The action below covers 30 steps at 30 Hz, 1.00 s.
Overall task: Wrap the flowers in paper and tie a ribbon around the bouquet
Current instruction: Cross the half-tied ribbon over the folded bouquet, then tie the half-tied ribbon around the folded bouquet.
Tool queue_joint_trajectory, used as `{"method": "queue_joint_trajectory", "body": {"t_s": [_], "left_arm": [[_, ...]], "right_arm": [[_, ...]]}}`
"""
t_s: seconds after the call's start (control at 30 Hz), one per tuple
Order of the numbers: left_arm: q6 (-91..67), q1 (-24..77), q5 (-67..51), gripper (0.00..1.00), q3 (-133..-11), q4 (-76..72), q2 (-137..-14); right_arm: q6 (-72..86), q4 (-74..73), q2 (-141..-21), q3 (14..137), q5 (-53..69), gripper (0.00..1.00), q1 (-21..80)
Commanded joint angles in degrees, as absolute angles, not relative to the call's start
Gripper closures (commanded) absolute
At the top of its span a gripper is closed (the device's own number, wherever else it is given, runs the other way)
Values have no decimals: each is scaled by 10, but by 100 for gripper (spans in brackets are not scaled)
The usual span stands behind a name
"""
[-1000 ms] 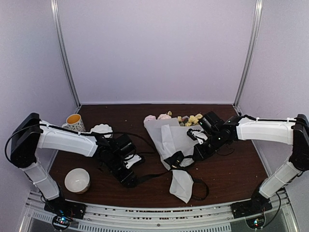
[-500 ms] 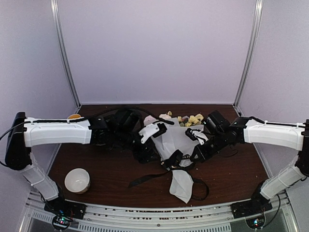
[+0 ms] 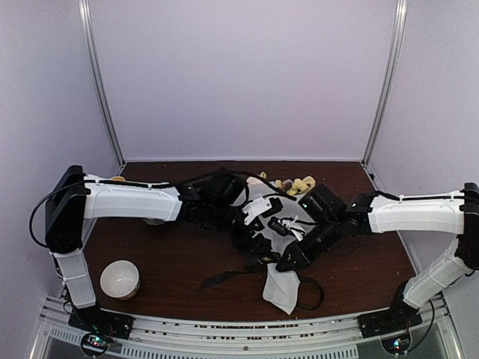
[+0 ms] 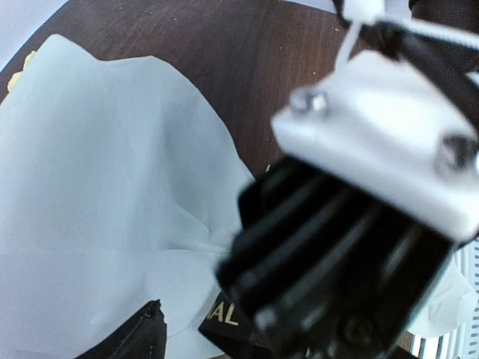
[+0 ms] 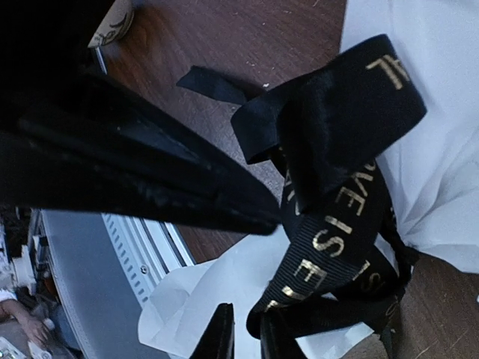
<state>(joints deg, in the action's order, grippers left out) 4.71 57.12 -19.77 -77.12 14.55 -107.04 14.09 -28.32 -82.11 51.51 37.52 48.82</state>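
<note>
Left end effector [image 3: 258, 221] has swung in from the 8 o'clock side to mid-table since a sec ago and is now right over the bouquet [image 3: 278, 288]. Right end effector [image 3: 290, 258] has dipped toward 6 o'clock, onto the ribbon [image 5: 337, 202].

L to R: white bowl [image 3: 120, 278] sits alone at 8 o'clock on the table [image 3: 172, 258]. Next, left end effector: only one finger [image 4: 142, 338] shows in its wrist cam, but it's open. Paper [image 4: 97, 187] lies beneath it, rolled into a cone. Flowers [image 3: 296, 184] poke out at 12–1 o'clock, narrow end toward 6. Ribbon's looped loosely round the narrow part, one tail trailing to 7 o'clock. Right end effector: fingers nearly together w/ a sliver of paper between, ribbon running beside them. Pinched or not, can't tell.

Risks, imo: both end effectors crowd one spot. Left wrist cam is half filled by what looks like the other arm's housing, so a knock is likely if either shifts. Loop's slack, so a tug could slide it off the cone tip or pull the wrap open.

Hidden: knot area sits under the arms from above, and stems are inside the paper.
</note>
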Motion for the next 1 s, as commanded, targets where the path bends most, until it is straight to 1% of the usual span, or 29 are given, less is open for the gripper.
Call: {"method": "queue_joint_trajectory", "body": {"t_s": [0.0, 0.07, 0.1, 0.17, 0.23, 0.3, 0.47, 0.5, 0.6, 0.63, 0.67, 0.7, 0.77, 0.8, 0.97], "left_arm": [[62, 575, -227, 21, -789, 99, -1084], [64, 574, -225, 25, -783, 97, -1090], [66, 574, -222, 29, -784, 102, -1096], [71, 574, -216, 44, -788, 116, -1108], [72, 573, -211, 60, -786, 118, -1113], [73, 572, -212, 73, -782, 115, -1112], [69, 568, -218, 98, -773, 108, -1107], [68, 567, -219, 100, -770, 106, -1105], [63, 565, -217, 100, -758, 100, -1098], [61, 565, -215, 100, -755, 99, -1096], [59, 564, -214, 100, -752, 100, -1093], [58, 563, -214, 100, -748, 102, -1088], [55, 560, -214, 100, -725, 96, -1070], [55, 557, -214, 98, -709, 87, -1056], [53, 543, -220, 80, -609, 33, -989]], "right_arm": [[126, -295, -833, 537, 393, 81, 495], [103, -336, -827, 548, 382, 74, 493], [93, -356, -823, 554, 375, 69, 490], [75, -387, -812, 570, 374, 62, 482], [61, -408, -797, 586, 382, 58, 472], [51, -419, -782, 598, 392, 56, 457], [46, -420, -777, 605, 380, 54, 392], [47, -417, -781, 606, 377, 54, 380], [68, -377, -790, 602, 354, 55, 347], [73, -366, -797, 601, 336, 56, 343], [71, -363, -807, 603, 317, 60, 342], [66, -361, -819, 606, 316, 66, 344], [55, -350, -846, 606, 332, 70, 352], [44, -348, -859, 607, 334, 72, 360], [7, -352, -910, 604, 346, 80, 381]]}}
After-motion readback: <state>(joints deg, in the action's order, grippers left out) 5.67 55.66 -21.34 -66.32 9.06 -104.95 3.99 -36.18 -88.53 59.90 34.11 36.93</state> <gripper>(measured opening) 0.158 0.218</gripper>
